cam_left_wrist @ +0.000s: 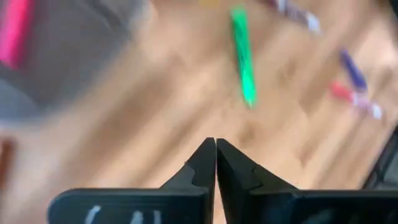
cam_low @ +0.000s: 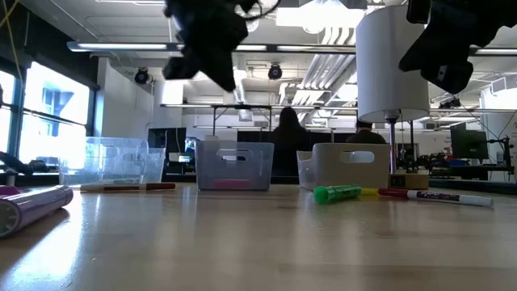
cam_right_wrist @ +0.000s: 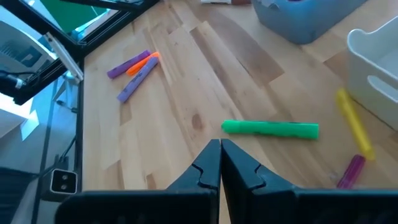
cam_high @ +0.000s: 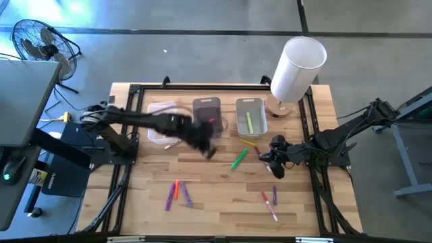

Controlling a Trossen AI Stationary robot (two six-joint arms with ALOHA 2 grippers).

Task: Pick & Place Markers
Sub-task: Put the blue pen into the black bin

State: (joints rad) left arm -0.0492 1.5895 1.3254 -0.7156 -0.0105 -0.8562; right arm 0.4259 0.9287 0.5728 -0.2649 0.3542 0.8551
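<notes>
Markers lie scattered on the wooden table: a green one (cam_high: pixel 239 159), a yellow one (cam_high: pixel 248 142), purple and orange ones (cam_high: pixel 177 192) near the front, and red and purple ones (cam_high: pixel 270 199). A pink marker (cam_high: pixel 212 121) lies in the grey bin (cam_high: pixel 207 106), and a yellow-green one (cam_high: pixel 248 121) lies in the white bin (cam_high: pixel 260 108). My left gripper (cam_high: pixel 209 152) hangs shut and empty above the table, in front of the grey bin and left of the green marker (cam_left_wrist: pixel 242 56). My right gripper (cam_high: pixel 275 167) is shut and empty, raised just right of the green marker (cam_right_wrist: pixel 270 129).
A clear bin (cam_high: pixel 162 123) stands left of the grey one. A tall white cylinder on a wooden base (cam_high: pixel 295 67) stands at the far right corner. Black frame rails (cam_high: pixel 120 182) run along the table's sides. Bare wood lies between the marker groups.
</notes>
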